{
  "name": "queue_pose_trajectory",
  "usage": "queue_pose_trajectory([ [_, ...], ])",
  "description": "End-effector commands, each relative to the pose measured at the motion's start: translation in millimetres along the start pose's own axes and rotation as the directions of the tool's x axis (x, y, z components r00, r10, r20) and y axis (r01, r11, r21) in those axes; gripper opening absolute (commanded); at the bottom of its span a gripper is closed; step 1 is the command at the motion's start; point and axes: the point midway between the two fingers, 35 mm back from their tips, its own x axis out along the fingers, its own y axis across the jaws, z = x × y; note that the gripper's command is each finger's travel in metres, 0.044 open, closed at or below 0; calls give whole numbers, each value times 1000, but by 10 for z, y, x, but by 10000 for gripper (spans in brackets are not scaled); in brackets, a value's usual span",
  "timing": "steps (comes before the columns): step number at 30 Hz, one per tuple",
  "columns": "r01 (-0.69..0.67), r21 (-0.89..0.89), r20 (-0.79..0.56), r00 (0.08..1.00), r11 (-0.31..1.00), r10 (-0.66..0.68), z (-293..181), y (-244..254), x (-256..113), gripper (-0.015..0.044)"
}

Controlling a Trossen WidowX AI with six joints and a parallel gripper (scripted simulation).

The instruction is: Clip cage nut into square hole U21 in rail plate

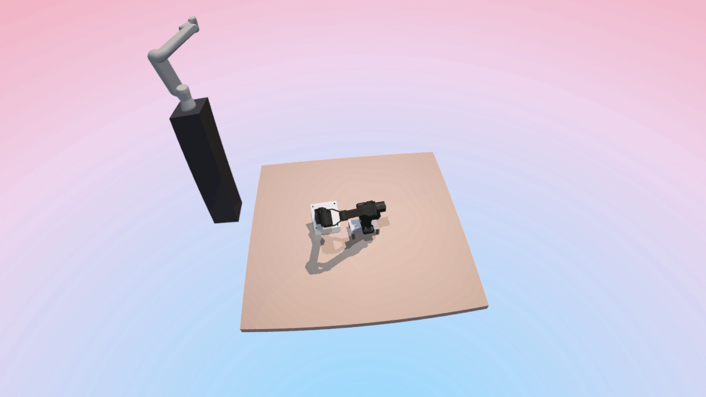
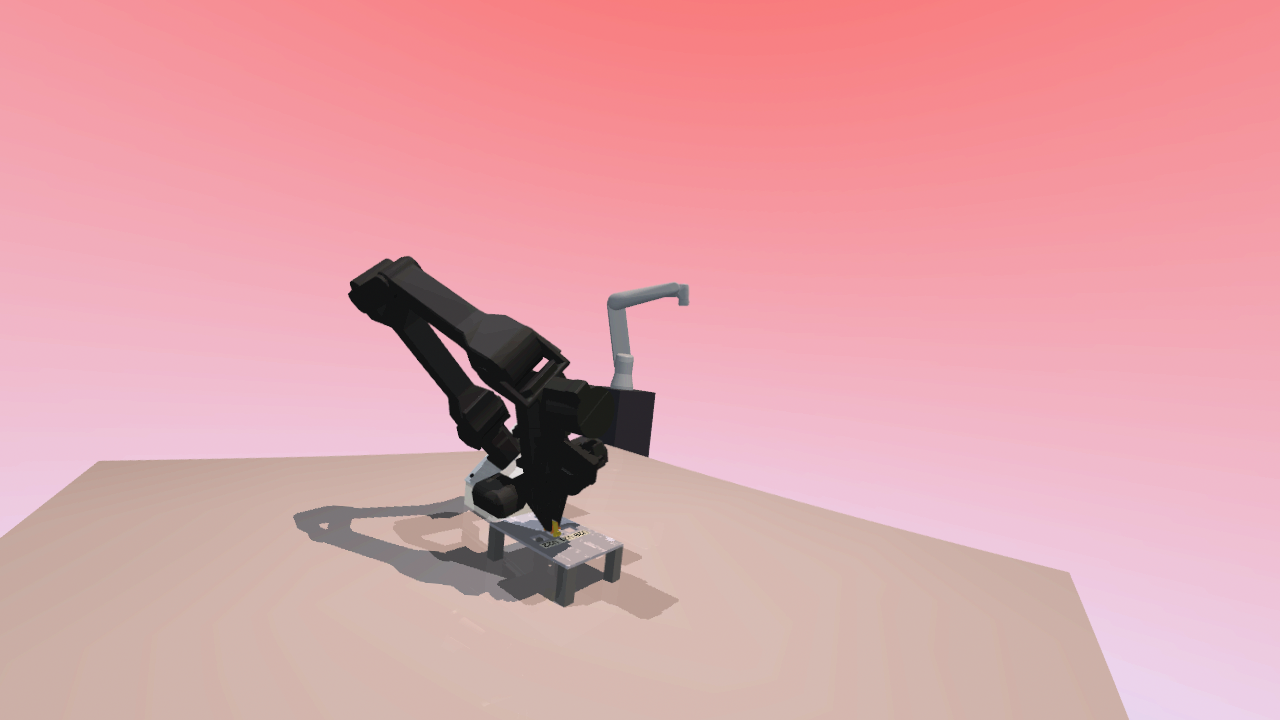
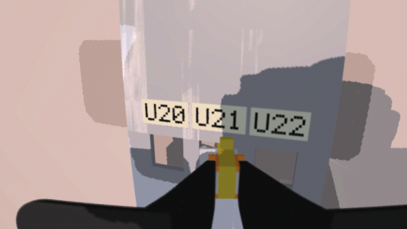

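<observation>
Yellow and orange, the cage nut (image 2: 554,528) (image 3: 227,181) sits pinched between my gripper's (image 2: 554,526) (image 3: 227,165) two black fingertips, one on each side of it, and from the wrist view I read its long axis as running up the picture, toward the labels. It is at the middle opening of the rail plate (image 1: 354,224) (image 2: 599,546) (image 3: 191,79), just below the U21 label (image 3: 219,118), between the U20 hole (image 3: 168,152) and the U22 hole (image 3: 276,165). What the coming move turns on, as I judge it, is how the nut lies over the square hole (image 3: 207,144): a sliver of that opening shows to the left of the nut's far end, while the rest is hidden under nut and fingers. So I suspect the nut is a touch to the U22 side, though the slanted view may be fooling me. I can't tell from here whether the wings are through or the flanges have met the metal. I'd check that sideways fit, keep the squeeze, and ease straight down; letting go while off centre could leave a wing perched on the hole's edge. Only once both are hooked would I spread the fingers and lift away.
</observation>
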Motion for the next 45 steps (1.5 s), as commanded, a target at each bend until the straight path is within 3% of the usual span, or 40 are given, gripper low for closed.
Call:
queue_pose_trajectory([
  [1, 8, 2, -2, 1000, 1000, -8, -6, 3, 8, 24],
  [45, 110, 4, -3, 994, 994, -110, -3, 45, 22, 24],
])
